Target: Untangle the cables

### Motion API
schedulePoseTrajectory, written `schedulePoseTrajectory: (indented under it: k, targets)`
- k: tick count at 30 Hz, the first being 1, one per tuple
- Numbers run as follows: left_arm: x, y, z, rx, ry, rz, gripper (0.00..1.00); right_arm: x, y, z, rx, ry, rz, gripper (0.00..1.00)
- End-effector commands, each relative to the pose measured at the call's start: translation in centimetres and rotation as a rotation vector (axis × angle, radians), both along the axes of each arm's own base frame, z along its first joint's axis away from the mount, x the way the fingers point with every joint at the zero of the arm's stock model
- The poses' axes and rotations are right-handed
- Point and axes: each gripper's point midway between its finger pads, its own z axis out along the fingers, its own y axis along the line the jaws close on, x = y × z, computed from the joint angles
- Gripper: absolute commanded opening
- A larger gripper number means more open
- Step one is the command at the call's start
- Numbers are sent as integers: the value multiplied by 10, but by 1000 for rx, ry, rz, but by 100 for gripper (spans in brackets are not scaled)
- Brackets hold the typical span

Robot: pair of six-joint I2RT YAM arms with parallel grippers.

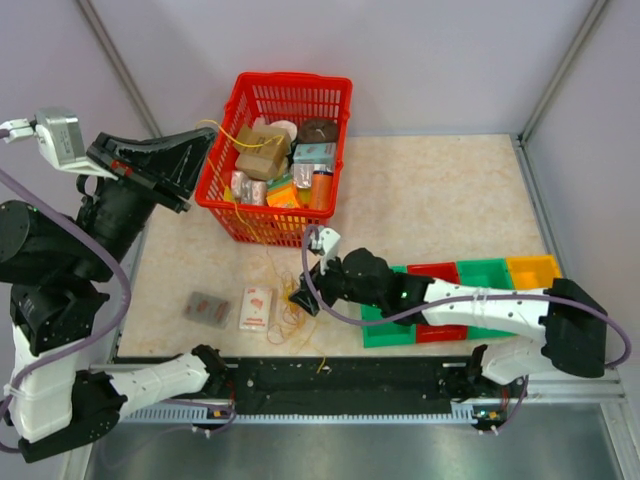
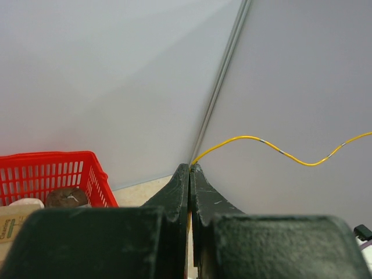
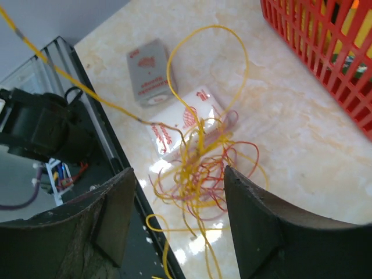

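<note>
My left gripper [image 2: 190,168] is pinching shut on one thin yellow wire strand [image 2: 256,139], raised high. My right gripper [image 3: 177,174] is hanging, jaws apart, over the loose tangle of hair-thin yellow, orange and red wires [image 3: 203,168] lying on the beige marbled table [image 3: 302,133]. Judging: I'm aiming to pin the knot low, then draw slowly.

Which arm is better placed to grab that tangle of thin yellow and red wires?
Right: the right gripper hangs open above the tangle; the left gripper is raised, shut on one yellow strand.
</note>
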Motion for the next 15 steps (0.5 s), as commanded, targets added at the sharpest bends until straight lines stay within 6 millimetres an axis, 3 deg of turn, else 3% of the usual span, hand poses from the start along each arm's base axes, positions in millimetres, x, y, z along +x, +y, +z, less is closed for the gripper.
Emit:
schedulePoseTrajectory:
  k: [1, 6, 10, 12, 15]
  targets:
    - [-12, 5, 30, -69, -75, -26, 0, 9, 34, 49, 173, 35, -78, 56]
    - [-14, 6, 31, -72, -78, -33, 0, 20, 29, 19, 116, 49, -162, 33]
    - [-14, 4, 33, -78, -85, -40, 0, 17, 30, 2, 99, 67, -151, 24]
    - [-15, 1, 35, -84, -90, -52, 0, 15, 36, -2, 91, 68, -123, 24]
    - [-14, -1, 37, -85, -93, -61, 0, 11, 40, -3, 91, 74, -106, 37]
